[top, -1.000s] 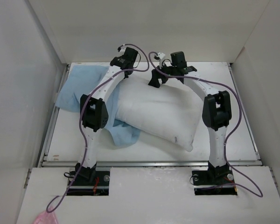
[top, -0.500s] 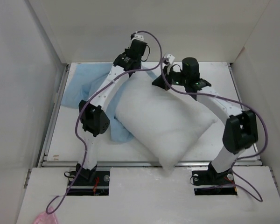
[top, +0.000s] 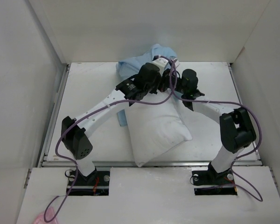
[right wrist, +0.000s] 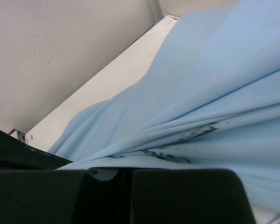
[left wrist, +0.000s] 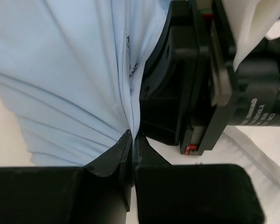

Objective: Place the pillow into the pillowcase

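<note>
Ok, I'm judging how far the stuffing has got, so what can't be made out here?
Mouth of the thin rumpled light blue pillowcase: top view, the left gripper and right gripper crowd over it; wrist views show only folds.
Far end of the plump white pillow: top view, under both grippers, so whether it is inside is unclear.
Right gripper's fingertips: right wrist view, cloth drapes over them.
</note>
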`<state>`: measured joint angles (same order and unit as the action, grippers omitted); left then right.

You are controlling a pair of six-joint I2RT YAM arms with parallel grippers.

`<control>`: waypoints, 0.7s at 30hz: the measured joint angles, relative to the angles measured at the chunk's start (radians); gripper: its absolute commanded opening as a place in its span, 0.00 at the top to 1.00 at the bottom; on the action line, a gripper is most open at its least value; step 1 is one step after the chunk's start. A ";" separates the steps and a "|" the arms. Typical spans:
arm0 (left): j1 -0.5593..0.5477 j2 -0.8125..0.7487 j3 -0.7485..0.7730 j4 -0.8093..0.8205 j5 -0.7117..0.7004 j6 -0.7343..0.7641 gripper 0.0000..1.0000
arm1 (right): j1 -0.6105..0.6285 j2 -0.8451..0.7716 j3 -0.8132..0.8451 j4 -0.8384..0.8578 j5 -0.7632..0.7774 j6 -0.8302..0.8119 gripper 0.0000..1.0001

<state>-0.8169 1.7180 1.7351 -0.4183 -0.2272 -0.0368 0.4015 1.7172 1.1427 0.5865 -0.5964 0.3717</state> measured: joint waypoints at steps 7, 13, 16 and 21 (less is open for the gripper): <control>0.018 -0.029 -0.092 0.108 0.010 -0.060 1.00 | -0.032 -0.115 -0.092 -0.059 0.069 0.005 0.24; 0.065 0.036 0.039 0.090 0.036 -0.100 1.00 | -0.048 -0.349 -0.126 -0.338 0.222 -0.082 0.00; 0.087 0.079 0.092 0.087 0.043 -0.106 1.00 | -0.047 -0.456 -0.123 -0.471 0.296 -0.108 0.00; 0.103 0.117 0.125 0.075 0.063 -0.106 1.00 | -0.048 -0.444 -0.103 -0.565 0.308 -0.114 0.00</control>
<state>-0.7139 1.8347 1.8603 -0.3435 -0.1642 -0.1432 0.3538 1.2732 1.0401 0.0216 -0.2882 0.2581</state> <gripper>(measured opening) 0.007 0.998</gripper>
